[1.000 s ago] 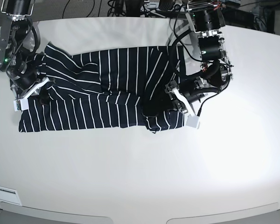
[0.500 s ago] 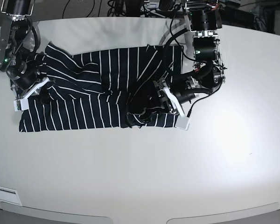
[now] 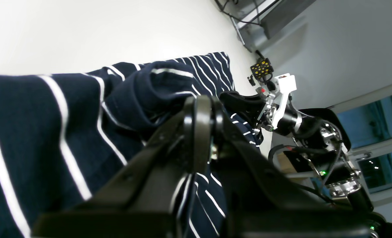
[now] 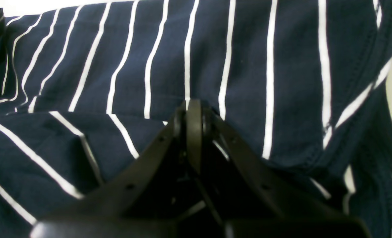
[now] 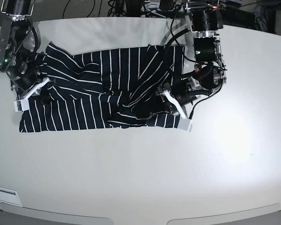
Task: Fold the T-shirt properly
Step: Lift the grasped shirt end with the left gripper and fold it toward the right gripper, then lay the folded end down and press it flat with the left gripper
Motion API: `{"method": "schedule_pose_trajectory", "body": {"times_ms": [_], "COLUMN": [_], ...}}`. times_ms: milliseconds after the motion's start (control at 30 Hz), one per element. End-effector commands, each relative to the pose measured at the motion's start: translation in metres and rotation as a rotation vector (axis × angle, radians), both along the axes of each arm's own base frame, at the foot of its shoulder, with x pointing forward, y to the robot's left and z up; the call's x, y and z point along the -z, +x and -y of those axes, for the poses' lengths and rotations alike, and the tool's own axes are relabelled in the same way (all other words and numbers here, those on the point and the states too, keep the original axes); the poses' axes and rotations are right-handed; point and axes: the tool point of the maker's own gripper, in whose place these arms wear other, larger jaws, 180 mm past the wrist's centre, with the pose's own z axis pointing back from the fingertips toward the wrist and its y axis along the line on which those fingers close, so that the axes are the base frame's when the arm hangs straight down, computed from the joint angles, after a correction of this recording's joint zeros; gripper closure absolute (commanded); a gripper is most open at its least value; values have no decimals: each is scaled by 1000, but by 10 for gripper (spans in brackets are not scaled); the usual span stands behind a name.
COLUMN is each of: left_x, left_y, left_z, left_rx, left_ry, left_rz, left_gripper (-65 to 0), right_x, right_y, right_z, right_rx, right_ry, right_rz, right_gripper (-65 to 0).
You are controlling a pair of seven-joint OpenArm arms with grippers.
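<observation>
The dark navy T-shirt (image 5: pixel 98 89) with thin white stripes lies spread across the white table (image 5: pixel 145 164), bunched and creased near its middle. My left gripper (image 5: pixel 143 111), on the base view's right, is shut on a raised fold of the shirt's lower right part; the left wrist view shows its closed fingertips (image 3: pixel 199 105) against the bunched fabric (image 3: pixel 149 92). My right gripper (image 5: pixel 40 95), on the base view's left, is shut on the shirt's left end; the right wrist view shows its closed fingertips (image 4: pixel 193 110) pressed into the striped cloth (image 4: pixel 248 66). The neck label is hidden.
Cables and dark equipment (image 5: pixel 145 7) stand along the table's far edge. The table's front edge (image 5: pixel 140 213) curves across the bottom. In the left wrist view the other arm (image 3: pixel 282 109) sits at the shirt's far end, with a window (image 3: pixel 374 132) behind.
My left gripper has moved leftwards towards the shirt's middle, dragging the lower right part of the shirt with it and bunching it. The right arm has not moved.
</observation>
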Motion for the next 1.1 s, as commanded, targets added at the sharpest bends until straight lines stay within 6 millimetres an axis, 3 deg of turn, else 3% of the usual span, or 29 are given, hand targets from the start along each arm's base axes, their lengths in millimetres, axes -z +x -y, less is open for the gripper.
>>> {"method": "schedule_pose_trajectory", "body": {"times_ms": [0,200,400,633,833,867,1000,1067], "left_x": [-21,-46,-84,-78,-61,-60,-60,-59], "left_y": [11,21,12,6,2,1,1,1], "left_z": [1,5,15,16,18,19,19,18], "left_rx": [-9,34,169,183,216,222,222,220], "left_ry": [-32,-36,-154,-155,-72,-68,-67,-69], "left_rz": [68,186,248,229,198,195,195,183], "left_gripper": [0,0,0,0,0,-30,-338,-416], "right_x": [30,30,30,30,30,30,30,30], "right_y": [-34,-34,-34,-33,-34,-34,-34,-34], "right_z": [5,5,5,5,4,5,4,5], "right_rx": [-49,-49,-49,-48,-49,-49,-49,-49], "right_ry": [-81,-81,-81,-81,-80,-81,-80,-81], "right_rz": [-184,-184,-184,-183,-183,-183,-183,-184], "right_gripper": [0,0,0,0,0,0,0,0]}}
